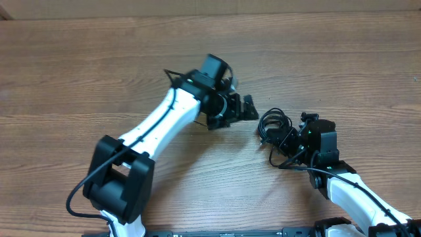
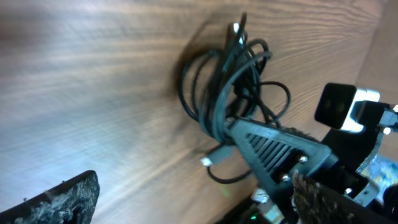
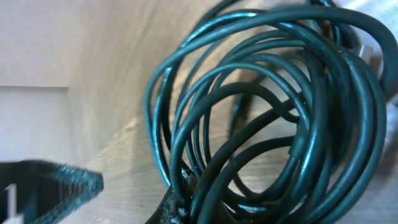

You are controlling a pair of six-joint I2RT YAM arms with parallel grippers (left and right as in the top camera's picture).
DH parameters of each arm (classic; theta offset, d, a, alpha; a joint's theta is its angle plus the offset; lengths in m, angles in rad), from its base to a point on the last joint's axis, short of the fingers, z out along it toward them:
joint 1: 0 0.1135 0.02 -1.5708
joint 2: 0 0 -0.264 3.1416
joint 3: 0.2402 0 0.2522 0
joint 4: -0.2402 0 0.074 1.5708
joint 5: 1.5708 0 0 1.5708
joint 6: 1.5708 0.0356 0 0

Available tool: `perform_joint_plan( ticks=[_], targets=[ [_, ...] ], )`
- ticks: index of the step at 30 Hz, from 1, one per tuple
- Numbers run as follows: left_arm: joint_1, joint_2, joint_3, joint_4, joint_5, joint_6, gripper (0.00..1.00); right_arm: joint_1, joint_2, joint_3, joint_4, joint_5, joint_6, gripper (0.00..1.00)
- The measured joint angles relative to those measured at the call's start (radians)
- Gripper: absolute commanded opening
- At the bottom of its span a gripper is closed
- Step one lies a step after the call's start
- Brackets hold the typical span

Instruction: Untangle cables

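The right pincer [image 1: 287,137] is clenched on the cables [image 1: 271,122], a tangled black coil held just above the wooden surface [image 1: 99,66], right of centre. Just beyond the coil, the left pincer [image 1: 248,108] hangs released, jaws spread wide, apart from the cords.

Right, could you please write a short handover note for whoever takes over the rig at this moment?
Left gripper: open and empty, close to the cables but not touching them.
Right gripper: shut on the cables, gripping the bundle at its edge.
Done: nothing separated yet; the cables form one tangled coil.
Left: take hold of one cord, pull the two apart, lay them separately.
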Motion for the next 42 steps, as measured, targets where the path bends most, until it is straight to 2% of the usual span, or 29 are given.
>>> perform_joint_plan(
  ticks=[6, 12, 15, 18, 21, 29, 35, 39, 41, 42],
  targets=[
    [-0.101, 0.027, 0.000, 0.027, -0.050, -0.214, 0.99, 0.000, 0.000, 0.000, -0.057, 0.006, -0.044, 0.04],
    [-0.113, 0.123, 0.000, 0.054, -0.085, -0.398, 1.00, 0.000, 0.000, 0.000, -0.065, 0.005, -0.060, 0.04],
    [-0.113, 0.179, 0.000, 0.127, -0.087, -0.462, 0.89, 0.000, 0.000, 0.000, -0.066, 0.005, -0.063, 0.04],
    [-0.113, 0.219, 0.000, 0.206, -0.077, -0.491, 0.83, 0.000, 0.000, 0.000, -0.070, 0.005, -0.063, 0.04],
    [-0.116, 0.232, 0.001, 0.230, -0.065, -0.503, 0.73, 0.000, 0.000, 0.000, -0.072, 0.005, -0.063, 0.04],
    [-0.155, 0.241, 0.006, 0.238, -0.098, -0.468, 0.64, 0.000, 0.000, 0.000, -0.073, -0.005, -0.063, 0.04],
    [-0.190, 0.245, 0.008, 0.254, -0.130, -0.466, 0.52, 0.000, 0.000, 0.000, -0.086, -0.012, -0.064, 0.04],
    [-0.201, 0.246, 0.009, 0.256, -0.176, -0.499, 0.36, 0.000, 0.000, 0.000, -0.088, -0.018, -0.063, 0.04],
    [-0.206, 0.246, 0.009, 0.256, -0.208, -0.521, 0.18, 0.000, 0.000, 0.000, -0.090, -0.026, -0.064, 0.04],
    [-0.209, 0.247, 0.009, 0.255, -0.229, -0.529, 0.06, 0.000, 0.000, 0.000, -0.088, -0.031, -0.063, 0.04]
  ],
)
